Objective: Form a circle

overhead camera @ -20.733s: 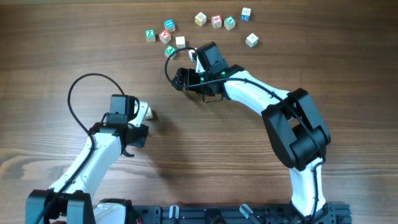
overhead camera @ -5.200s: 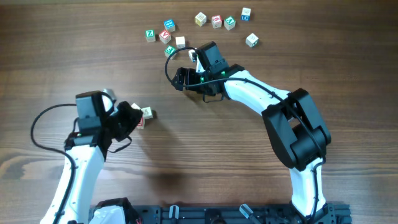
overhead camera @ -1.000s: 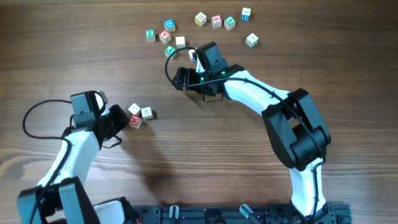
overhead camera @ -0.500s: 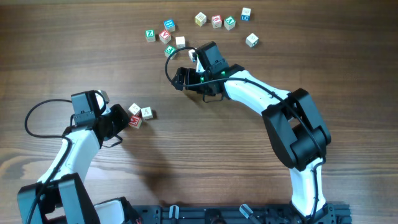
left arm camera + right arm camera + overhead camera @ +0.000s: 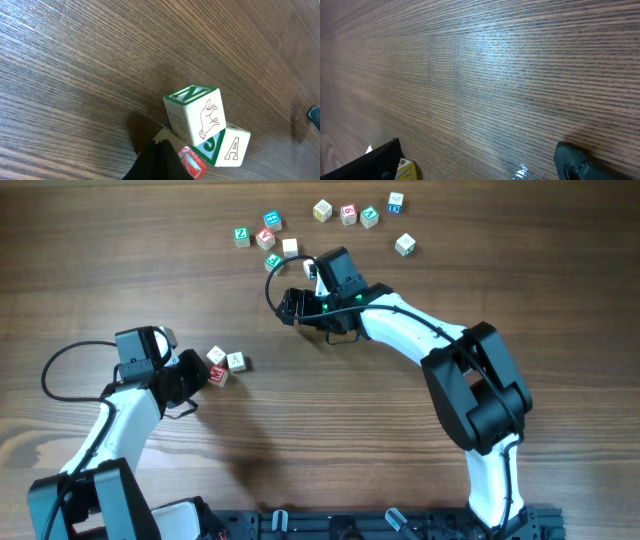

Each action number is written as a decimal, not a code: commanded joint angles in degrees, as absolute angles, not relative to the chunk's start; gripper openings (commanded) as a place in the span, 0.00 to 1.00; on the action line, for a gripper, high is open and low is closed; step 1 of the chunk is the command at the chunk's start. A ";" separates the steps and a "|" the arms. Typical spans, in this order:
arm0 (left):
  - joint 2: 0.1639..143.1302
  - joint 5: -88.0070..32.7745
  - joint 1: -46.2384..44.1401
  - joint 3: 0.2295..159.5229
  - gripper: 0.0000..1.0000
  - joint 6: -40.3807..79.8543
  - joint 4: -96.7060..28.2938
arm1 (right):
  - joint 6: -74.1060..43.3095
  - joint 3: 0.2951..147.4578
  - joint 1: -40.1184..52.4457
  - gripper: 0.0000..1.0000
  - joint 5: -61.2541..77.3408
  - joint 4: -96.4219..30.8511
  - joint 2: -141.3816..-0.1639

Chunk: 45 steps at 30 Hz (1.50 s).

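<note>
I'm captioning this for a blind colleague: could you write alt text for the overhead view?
Seen from above, the shut left hand is right beside a tight cluster of three alphabet cubes, one red-faced, on a wooden table. The open right hand is near a scatter of more cubes farther back.

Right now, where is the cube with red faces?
Overhead view, left side: the red-faced cube lies at the tip of the left gripper, beside two pale cubes.
</note>
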<state>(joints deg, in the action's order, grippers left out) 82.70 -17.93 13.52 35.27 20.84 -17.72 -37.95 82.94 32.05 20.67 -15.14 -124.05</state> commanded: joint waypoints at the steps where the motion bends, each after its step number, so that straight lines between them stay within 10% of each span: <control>1: 83.22 -18.41 13.74 34.70 0.04 20.29 -18.11 | -38.98 79.90 31.00 0.99 15.00 -17.21 -128.07; 45: 83.22 -20.16 13.72 34.72 0.04 20.32 -18.17 | -38.96 79.90 31.00 0.99 15.00 -17.21 -128.07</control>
